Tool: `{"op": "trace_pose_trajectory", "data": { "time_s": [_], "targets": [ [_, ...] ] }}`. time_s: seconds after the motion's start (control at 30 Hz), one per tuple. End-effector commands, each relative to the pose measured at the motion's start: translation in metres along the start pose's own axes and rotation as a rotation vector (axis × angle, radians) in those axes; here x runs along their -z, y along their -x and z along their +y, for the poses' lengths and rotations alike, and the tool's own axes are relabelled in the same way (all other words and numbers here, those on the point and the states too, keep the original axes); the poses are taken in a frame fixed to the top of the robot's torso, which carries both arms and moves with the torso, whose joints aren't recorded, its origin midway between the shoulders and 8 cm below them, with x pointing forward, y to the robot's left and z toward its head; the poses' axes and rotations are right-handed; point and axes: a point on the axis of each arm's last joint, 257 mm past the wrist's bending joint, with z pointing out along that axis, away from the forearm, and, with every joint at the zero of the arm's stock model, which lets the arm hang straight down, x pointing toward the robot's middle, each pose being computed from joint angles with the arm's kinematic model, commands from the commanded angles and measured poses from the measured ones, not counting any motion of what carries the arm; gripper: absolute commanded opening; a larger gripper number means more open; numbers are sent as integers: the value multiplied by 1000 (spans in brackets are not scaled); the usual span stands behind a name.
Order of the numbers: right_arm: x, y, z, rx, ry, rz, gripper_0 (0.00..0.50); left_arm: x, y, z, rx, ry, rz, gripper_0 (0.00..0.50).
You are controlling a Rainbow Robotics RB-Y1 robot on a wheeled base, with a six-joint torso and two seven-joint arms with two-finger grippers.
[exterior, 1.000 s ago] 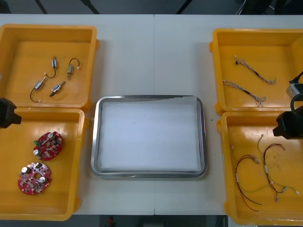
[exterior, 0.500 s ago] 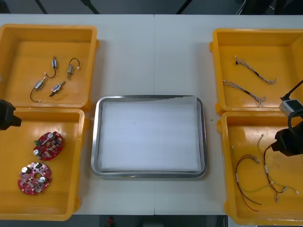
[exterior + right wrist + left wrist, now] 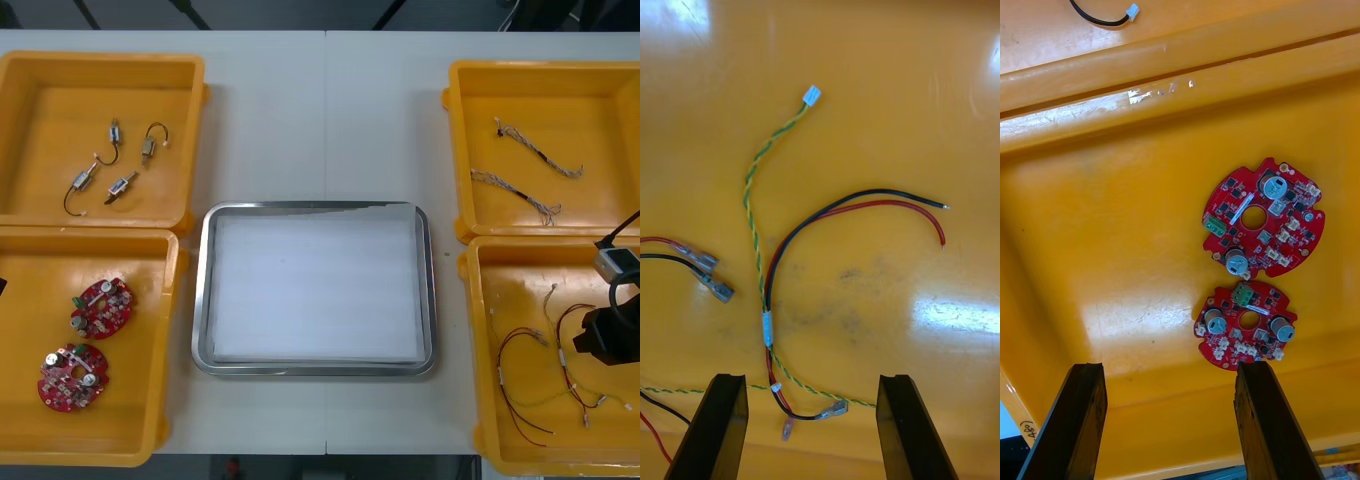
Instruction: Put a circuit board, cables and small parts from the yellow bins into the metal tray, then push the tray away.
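1. Now, on the left, the left gripper (image 3: 1169, 367) hangs over the near left yellow bin (image 3: 175, 300), fingers spread wide and holding nothing. The two round red circuit boards (image 3: 1255, 270) lie flat just beyond the fingertips, the nearer board close to one finger, the other past it.
2. In the middle, the metal tray (image 3: 200, 300) is white inside with nothing in it, so the loading looks unstarted.
3. On the right, the right gripper (image 3: 811, 379) is low over the near right yellow bin (image 3: 470, 330), fingers wide apart and empty. The red and black cable (image 3: 827, 214) runs away from the fingers. Its white sleeve (image 3: 767, 328) and its terminal ends (image 3: 831, 411) sit in the gap, nearer one finger than the other.
4. The step in hand appears to be the cable pick. It should go best if the gripper shifts so the sleeve is centred in the gap, then drops straight down and closes there, where the strands are bundled.
5. Mind the twisted yellow strand (image 3: 752, 195): it runs through the sleeve as part of the same cable and crosses between the fingers near the terminals, so it should lift too. A second lead (image 3: 704, 270) lies to one side and should be left alone.
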Motion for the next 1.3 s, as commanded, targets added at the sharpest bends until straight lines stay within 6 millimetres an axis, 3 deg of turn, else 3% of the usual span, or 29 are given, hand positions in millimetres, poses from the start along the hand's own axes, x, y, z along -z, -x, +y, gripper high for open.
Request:
{"op": "trace_pose_trajectory", "data": {
  "time_s": [0.03, 0.53, 0.77, 1.23, 1.3],
  "targets": [
    [-12, -15, 8, 86, -12, 13, 500, -2, -11, 12, -67, 27, 23, 500],
    [-40, -17, 21, 117, -37, -38, 500, -36, -46, 0, -149, -29, 34, 500],
    [-48, -25, 27, 111, -32, -32, 500, -58, -47, -11, -166, -36, 1, 500],
    [-57, -28, 33, 119, -49, -35, 500, -80, -52, -25, -211, -33, 2, 500],
    [-57, -29, 34, 121, -49, -33, 452, -83, -52, -28, -200, -40, 0, 500]
  ]
}}
